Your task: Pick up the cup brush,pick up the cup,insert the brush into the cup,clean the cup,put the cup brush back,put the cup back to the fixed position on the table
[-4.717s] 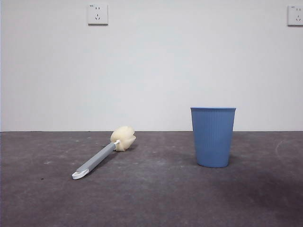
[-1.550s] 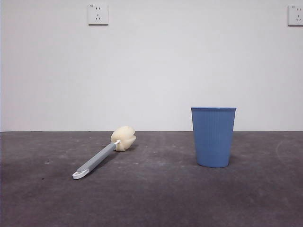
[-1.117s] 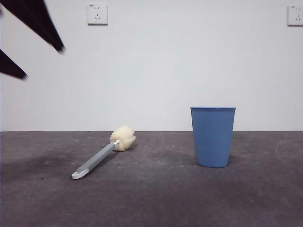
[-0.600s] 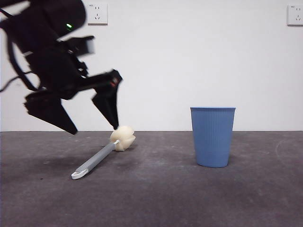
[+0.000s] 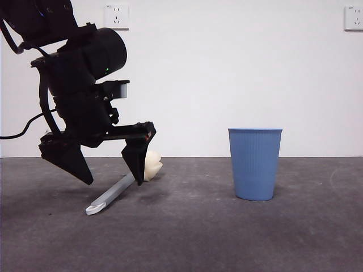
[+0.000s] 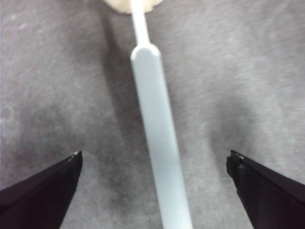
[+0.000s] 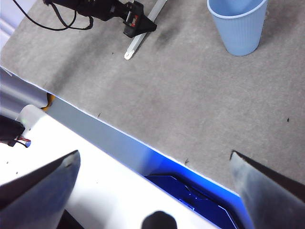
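The left gripper (image 5: 110, 175) hung wide open astride the cup brush (image 5: 116, 191) lying on the table (image 5: 227, 238), well apart from the cup (image 5: 255, 164); an off-centre close might skid its smooth handle away.

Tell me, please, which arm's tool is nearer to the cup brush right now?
Left. The left tool hangs open astride the cup brush handle, not gripping it; the right tool waits back beyond the table edge.

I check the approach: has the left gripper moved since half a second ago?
Yes. The left gripper has come lower, jaws open astride the cup brush, judged against the wall socket.
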